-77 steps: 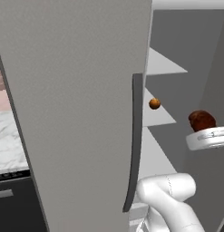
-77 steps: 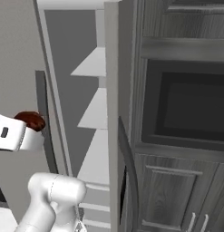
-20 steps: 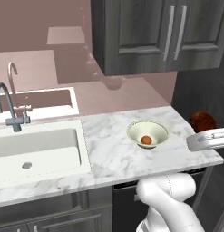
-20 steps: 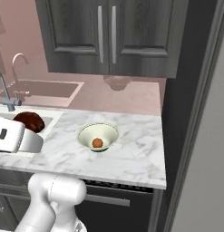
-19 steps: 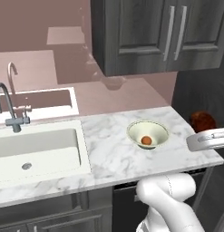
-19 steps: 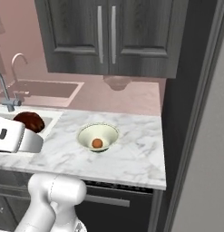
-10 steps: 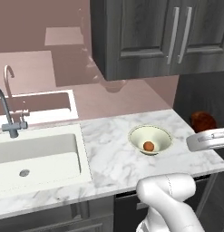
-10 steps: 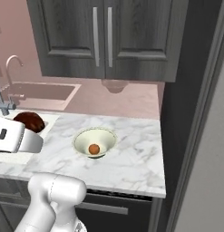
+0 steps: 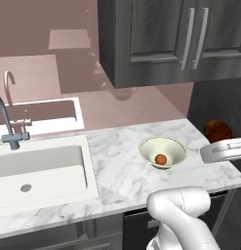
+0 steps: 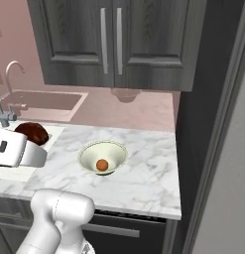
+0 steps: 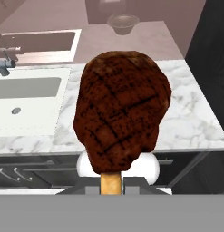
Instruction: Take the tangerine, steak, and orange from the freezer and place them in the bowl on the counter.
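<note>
I have the end effector (image 11: 111, 183) pinching the steak (image 11: 120, 113) by its stub, big in the frame's middle, so I can drop it into the bowl (image 9: 162, 152) on the surface (image 9: 122, 171) beside one fruit (image 9: 161, 159).

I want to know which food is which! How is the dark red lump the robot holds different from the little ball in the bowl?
The steak is dark maroon with crossed grill marks; the small fruit is plain orange-brown. The steak is lumpy, the fruit round. The steak is held up in the shut gripper; the fruit lies in the pale bowl on the counter. Both are small foods.
</note>
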{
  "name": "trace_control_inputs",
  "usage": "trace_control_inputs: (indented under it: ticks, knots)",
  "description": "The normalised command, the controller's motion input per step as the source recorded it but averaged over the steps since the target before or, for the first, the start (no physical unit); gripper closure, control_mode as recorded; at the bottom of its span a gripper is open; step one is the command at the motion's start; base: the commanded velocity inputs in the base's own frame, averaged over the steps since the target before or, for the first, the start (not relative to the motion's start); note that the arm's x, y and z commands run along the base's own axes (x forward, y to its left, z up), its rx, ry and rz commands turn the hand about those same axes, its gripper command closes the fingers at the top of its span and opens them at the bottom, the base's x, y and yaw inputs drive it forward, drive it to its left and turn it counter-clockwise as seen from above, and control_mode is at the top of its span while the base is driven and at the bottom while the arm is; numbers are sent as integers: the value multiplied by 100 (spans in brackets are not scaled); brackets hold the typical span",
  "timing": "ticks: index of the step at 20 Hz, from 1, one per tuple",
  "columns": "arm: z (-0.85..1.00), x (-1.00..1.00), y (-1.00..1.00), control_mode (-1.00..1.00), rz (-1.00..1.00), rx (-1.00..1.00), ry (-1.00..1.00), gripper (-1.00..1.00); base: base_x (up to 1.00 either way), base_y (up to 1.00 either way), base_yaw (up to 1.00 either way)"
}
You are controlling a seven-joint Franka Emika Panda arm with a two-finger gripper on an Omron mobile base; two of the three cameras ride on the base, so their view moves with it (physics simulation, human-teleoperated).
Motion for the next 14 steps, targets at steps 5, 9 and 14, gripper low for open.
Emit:
trace_control_inputs:
  ticks: [5, 9, 14]
  knots:
    - [0, 0, 0, 100, 0, 0, 0, 100, 45, -12, 0]
    - [0, 0, 0, 100, 0, 0, 0, 100, 48, -15, 0]
    - [0, 0, 0, 100, 0, 0, 0, 100, 38, -10, 0]
